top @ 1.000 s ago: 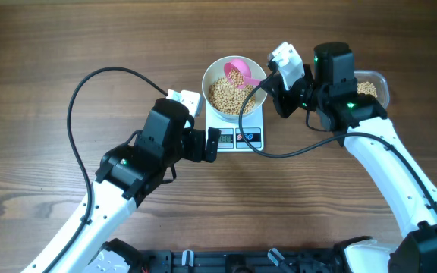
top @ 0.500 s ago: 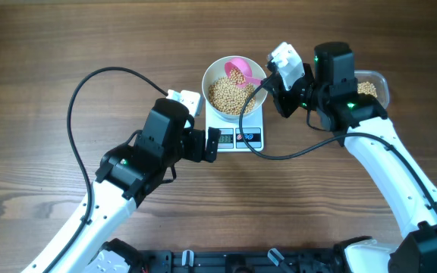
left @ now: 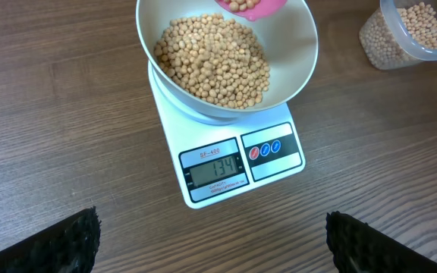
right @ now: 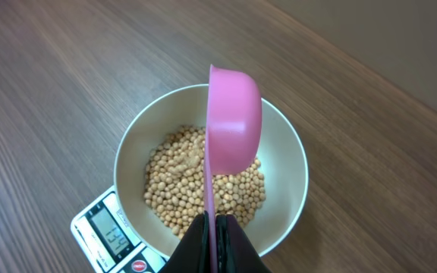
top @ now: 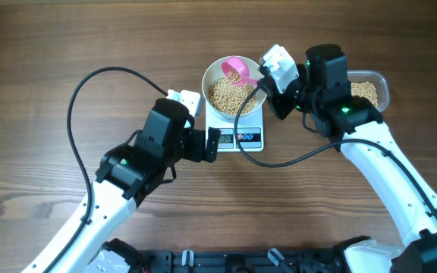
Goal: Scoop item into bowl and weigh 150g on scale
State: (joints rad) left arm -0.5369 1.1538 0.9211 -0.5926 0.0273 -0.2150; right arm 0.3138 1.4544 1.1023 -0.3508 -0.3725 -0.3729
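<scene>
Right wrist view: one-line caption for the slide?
Right gripper holds a pink scoop tilted over the white bowl of soybeans on the scale.

Bright, even, diffuse light in all three views. Soft faint shadow under the bowl (left: 300,64) onto the scale (left: 241,163). Table (top: 51,45) grain and scale display sharp.

A brown wooden table (top: 44,45) is holding everything up, and its long grain lines are running from side to side. A small white scale (top: 249,139) is sitting flat on the wood near the middle, with its screen and buttons facing the robot's side. A clear tub (top: 386,91) is sitting on the wood off to the right of the scale, not touching it, and one arm is hiding part of it. A black cable (top: 73,106) is looping over the wood on the left.
</scene>
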